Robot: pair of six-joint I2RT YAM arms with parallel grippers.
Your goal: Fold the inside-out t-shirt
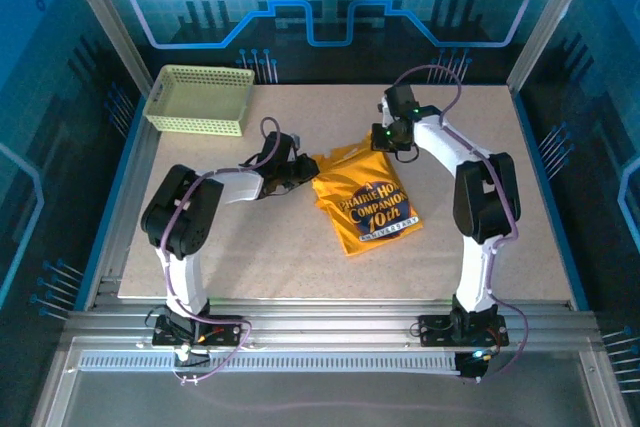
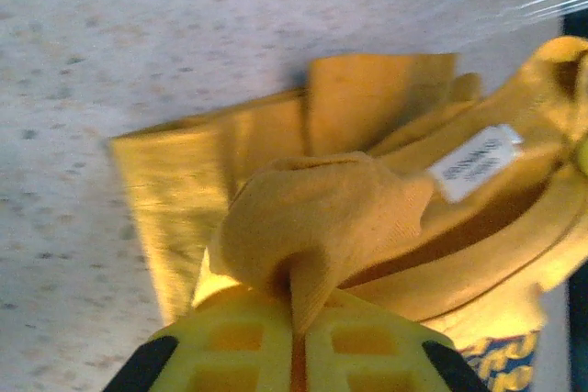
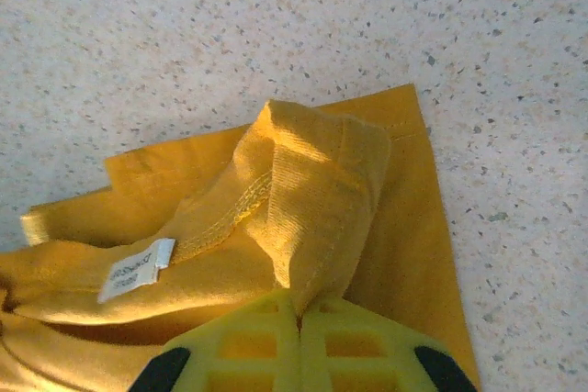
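The inside-out t-shirt (image 1: pixel 368 202) lies in a folded, mustard-yellow bundle at the table's middle, dark lettering facing up. My left gripper (image 1: pixel 303 173) is at its left collar edge. In the left wrist view the yellow jaws (image 2: pixel 299 323) pinch a raised fold of the shirt (image 2: pixel 322 213), with cloth caught in the thin slit between them. My right gripper (image 1: pixel 387 140) is at the shirt's far edge. In the right wrist view it (image 3: pixel 299 308) is shut on a ribbed fold of the shirt (image 3: pixel 322 181). A white neck label (image 3: pixel 136 273) shows beside the collar seam.
A pale yellow-green mesh basket (image 1: pixel 200 99) stands at the far left corner of the table (image 1: pixel 250 257). Metal frame posts and blue panels wall the table on both sides and at the back.
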